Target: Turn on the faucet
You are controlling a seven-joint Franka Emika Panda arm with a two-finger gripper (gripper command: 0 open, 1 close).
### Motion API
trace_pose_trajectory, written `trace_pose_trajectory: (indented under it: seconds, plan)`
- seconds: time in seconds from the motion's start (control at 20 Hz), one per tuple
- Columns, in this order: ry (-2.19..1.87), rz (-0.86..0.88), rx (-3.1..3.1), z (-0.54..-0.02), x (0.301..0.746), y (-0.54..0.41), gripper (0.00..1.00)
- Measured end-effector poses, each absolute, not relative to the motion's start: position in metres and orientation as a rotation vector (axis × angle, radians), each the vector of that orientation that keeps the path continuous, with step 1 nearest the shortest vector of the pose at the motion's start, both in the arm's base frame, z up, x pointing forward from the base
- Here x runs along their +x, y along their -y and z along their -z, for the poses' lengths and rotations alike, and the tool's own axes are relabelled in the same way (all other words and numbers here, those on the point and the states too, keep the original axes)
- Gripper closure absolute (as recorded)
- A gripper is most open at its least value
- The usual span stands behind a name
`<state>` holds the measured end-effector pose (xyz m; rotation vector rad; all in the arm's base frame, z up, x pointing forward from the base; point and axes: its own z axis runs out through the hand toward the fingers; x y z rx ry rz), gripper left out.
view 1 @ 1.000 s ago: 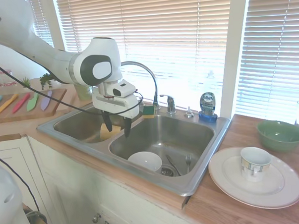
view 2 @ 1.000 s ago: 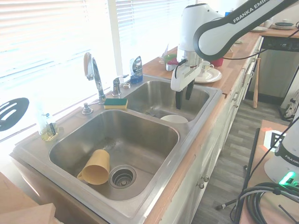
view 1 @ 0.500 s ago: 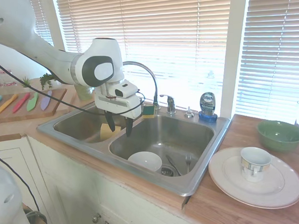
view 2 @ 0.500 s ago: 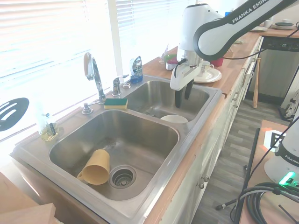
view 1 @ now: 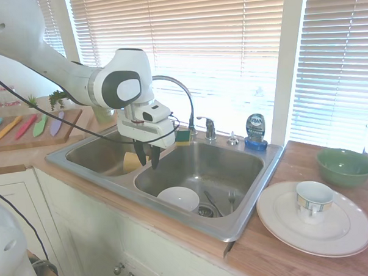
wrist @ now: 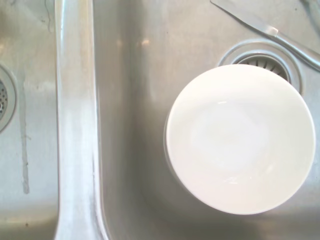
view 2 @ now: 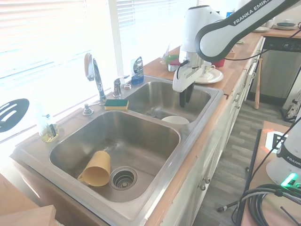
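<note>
**A:** From the first exterior view, where does the end effector (view 1: 146, 159) stand?

**B:** Over the divider of the sink (view 1: 249, 224), fingers pointing down and about half open, pinching nothing. The faucet (view 1: 181, 101) rises behind it at the back rim, its gooseneck arching toward the arm; the lever handle (view 1: 208, 127) sits on its own post further along the rim, well apart from the fingers. I'd judge the approach isn't finished: the fingers should travel back and across to the lever, then push it, not the low knob (view 1: 233, 138).

**A:** What crowds that path?

**B:** The sponge (view 1: 183, 137) lies just beside the spout's base, and the blue soap bottle (view 1: 255, 131) stands beyond the knob. A white bowl (view 1: 178, 198) and cutlery lie in the basin below; no obstacle if the arm stays high. On the bench, a plate (view 1: 347, 238) carries a cup.

**A:** And the second exterior view?

**B:** Same reading from the opposite side: end effector (view 2: 184, 100) half open, above the far basin; the lever (view 2: 117, 84) stands between spout and bottle. A yellow cup (view 2: 96, 168) lies tipped in the near basin.

**A:** The wrist view?

**B:** Only the divider, the bowl (wrist: 240, 140), a knife and two drains. No faucet, so it gives no help aiming.
</note>
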<state>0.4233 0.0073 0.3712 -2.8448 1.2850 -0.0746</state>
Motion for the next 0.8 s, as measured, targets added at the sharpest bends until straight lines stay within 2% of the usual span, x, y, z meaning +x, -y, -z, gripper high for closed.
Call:
trace_pose_trajectory:
  seconds: [0.3,0.8]
  plan:
    - [-1.277,0.126,-2.828,-0.371,0.447,-0.008,1.0]
    - [-1.355,0.221,-2.729,-0.379,0.565,-0.009,1.0]
